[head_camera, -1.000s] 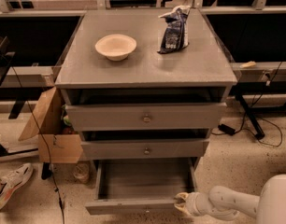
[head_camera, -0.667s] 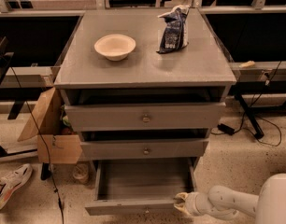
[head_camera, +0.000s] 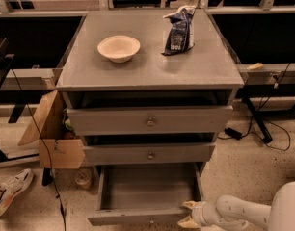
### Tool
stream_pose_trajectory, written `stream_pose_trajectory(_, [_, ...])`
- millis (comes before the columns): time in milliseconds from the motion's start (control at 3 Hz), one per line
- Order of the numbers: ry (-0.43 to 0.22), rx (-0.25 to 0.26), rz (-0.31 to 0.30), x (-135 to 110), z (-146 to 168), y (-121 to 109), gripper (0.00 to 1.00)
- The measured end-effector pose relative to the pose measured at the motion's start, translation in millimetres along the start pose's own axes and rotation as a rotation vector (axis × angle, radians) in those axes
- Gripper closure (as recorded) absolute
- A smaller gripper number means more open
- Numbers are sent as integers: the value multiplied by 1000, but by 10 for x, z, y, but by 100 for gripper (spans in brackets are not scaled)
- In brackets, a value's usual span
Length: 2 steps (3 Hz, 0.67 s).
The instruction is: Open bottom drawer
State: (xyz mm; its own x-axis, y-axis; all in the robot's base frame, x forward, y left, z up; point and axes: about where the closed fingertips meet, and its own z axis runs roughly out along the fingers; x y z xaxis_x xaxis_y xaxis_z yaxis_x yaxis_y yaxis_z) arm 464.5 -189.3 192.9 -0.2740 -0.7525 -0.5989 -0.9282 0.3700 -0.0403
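only the gripper has opened since before: the bottom drawer (head_camera: 147,191) sits well out, the gripper (head_camera: 188,213) at its front's right end, fingers spread, clasping nothing evident. it should pull straight, not skewed.

Nothing legible from here. The dark snack bag (head_camera: 179,25) on the table (head_camera: 147,69) carries pale print, but I can't make out a word. The cardboard box (head_camera: 60,150) has a faint scrawl, unreadable too. My gripper (head_camera: 188,214) sits at the right front corner of the bottom drawer (head_camera: 147,189).
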Motion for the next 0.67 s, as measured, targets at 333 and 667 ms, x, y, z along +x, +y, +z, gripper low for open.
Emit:
stream_pose_trajectory(333, [27,42,18,174,-120,162,0])
stream_pose_trajectory(667, [58,79,31,332,-229,319,0])
